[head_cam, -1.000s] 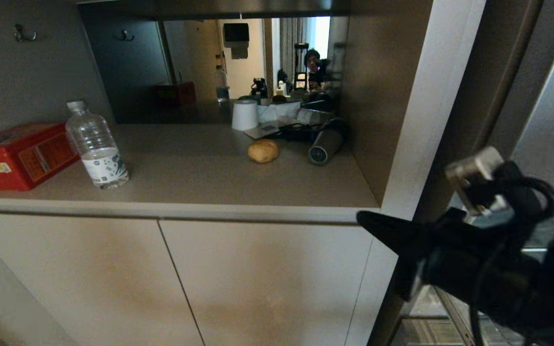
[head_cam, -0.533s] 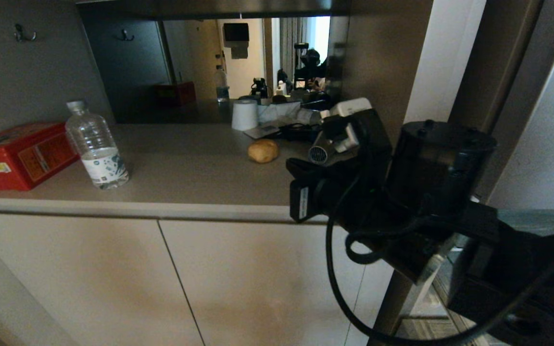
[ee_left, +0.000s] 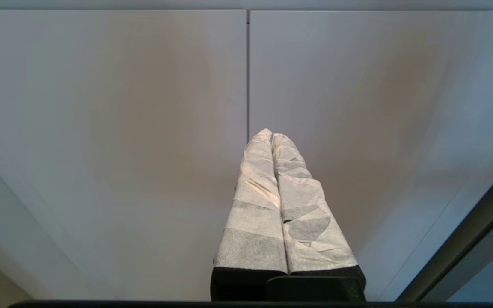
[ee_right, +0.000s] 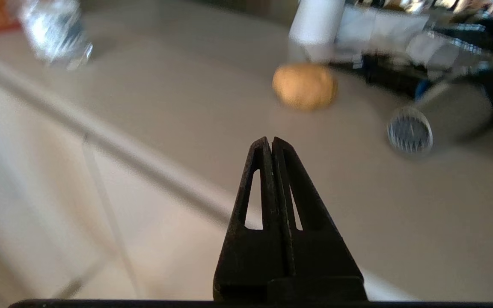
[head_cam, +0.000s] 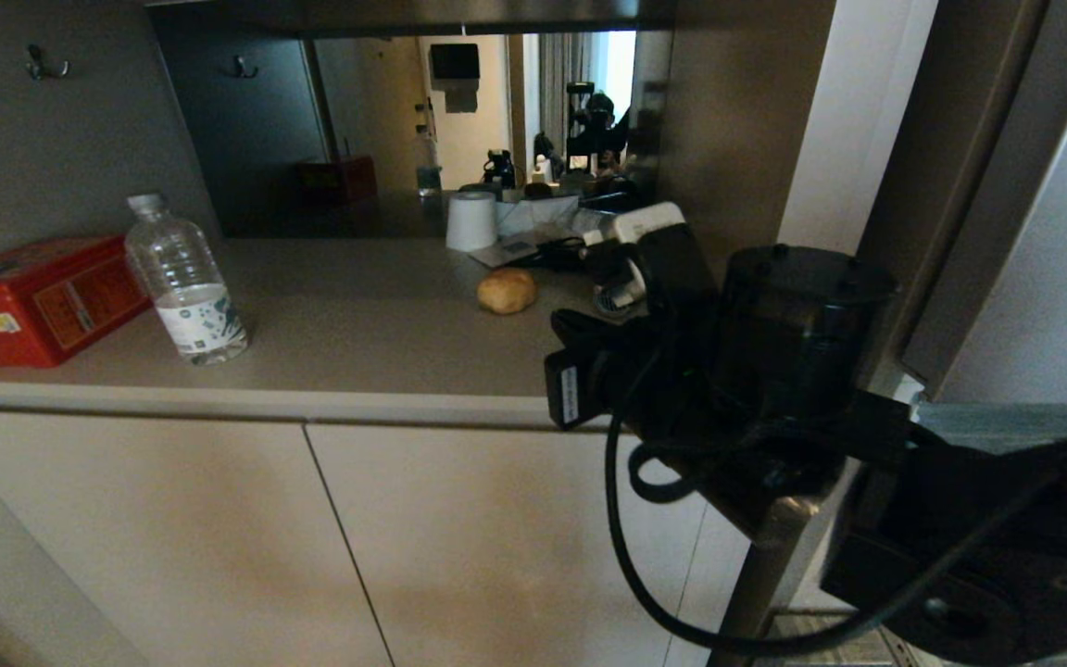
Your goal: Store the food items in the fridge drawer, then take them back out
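Potato (head_cam: 507, 290) on tabletop (head_cam: 357, 343), not in drawer yet. R hand (ee_right: 271, 143) clenched, empty, near potato. L hand (ee_left: 271, 136) clenched, parked by cabinet doors (ee_left: 144, 107). Most of job left.

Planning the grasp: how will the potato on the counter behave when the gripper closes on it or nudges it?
The potato is a rounded oval lying free on the flat counter, so a nudge would probably roll it. It looks solid and should not deform. Its matte skin suggests fair grip, though the right gripper, shut and short of it, could slip off its curve.
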